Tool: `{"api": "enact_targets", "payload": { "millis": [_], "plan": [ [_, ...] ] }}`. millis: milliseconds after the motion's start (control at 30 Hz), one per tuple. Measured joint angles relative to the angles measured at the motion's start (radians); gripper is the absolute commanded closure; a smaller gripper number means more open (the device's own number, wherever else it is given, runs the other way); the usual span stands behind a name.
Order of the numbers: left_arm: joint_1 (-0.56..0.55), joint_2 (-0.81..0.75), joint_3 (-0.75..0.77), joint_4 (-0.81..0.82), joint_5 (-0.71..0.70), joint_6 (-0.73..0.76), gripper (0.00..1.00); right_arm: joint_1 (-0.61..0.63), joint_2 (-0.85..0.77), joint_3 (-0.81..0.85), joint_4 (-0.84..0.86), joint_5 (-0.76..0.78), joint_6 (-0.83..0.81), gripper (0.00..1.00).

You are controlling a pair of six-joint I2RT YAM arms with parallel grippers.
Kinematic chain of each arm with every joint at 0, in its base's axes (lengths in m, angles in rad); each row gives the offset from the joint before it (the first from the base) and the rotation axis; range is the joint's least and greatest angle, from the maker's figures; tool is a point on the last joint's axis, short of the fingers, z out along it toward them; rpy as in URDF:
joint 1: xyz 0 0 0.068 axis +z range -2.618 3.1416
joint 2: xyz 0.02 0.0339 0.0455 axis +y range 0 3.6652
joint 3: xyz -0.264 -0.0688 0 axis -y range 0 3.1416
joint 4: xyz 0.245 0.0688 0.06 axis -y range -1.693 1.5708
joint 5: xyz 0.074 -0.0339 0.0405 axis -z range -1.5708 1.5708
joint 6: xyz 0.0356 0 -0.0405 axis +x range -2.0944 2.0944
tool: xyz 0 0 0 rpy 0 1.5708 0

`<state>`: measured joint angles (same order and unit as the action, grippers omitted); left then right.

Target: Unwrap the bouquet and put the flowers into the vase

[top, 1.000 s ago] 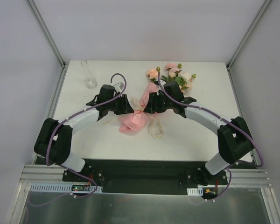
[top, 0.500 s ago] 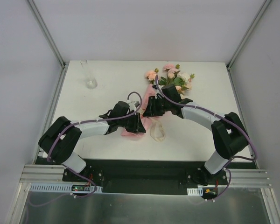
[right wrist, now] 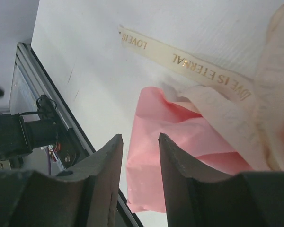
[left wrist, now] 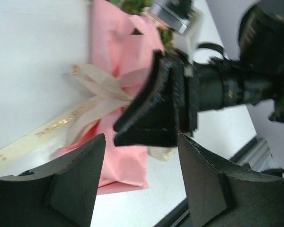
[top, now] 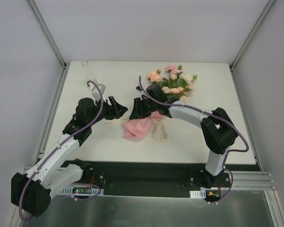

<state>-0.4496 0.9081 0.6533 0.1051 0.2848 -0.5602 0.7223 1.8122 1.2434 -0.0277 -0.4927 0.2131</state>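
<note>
Left pincer point(top: 120, 109) open, empty, just left of bouquet point(top: 139, 126); right pincer point(top: 138, 108) slightly open above it, nearer; blooms point(top: 175, 85) point far-right.

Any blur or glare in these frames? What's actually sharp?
Top external: even light, soft shadows, no glare, flowers sharp. Left wrist: right arm smeared, ribbon soft. Right wrist: ribbon lettering crisp, own fingers in focus.
</note>
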Motion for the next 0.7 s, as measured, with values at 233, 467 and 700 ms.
{"api": "enact_targets", "payload": {
  "millis": [233,467,700],
  "plan": [
    [0.143,0.159,0.022,-0.074,0.063,-0.005,0.51,0.039,0.029,-0.055,0.020,0.003,0.008,0.69],
    [0.141,0.353,0.039,-0.024,0.200,-0.042,0.60,0.032,0.014,-0.166,0.004,0.038,-0.005,0.65],
    [0.012,0.422,-0.008,0.093,0.263,-0.089,0.66,-0.004,-0.101,-0.158,-0.039,0.096,0.031,0.61]
  ]
}}
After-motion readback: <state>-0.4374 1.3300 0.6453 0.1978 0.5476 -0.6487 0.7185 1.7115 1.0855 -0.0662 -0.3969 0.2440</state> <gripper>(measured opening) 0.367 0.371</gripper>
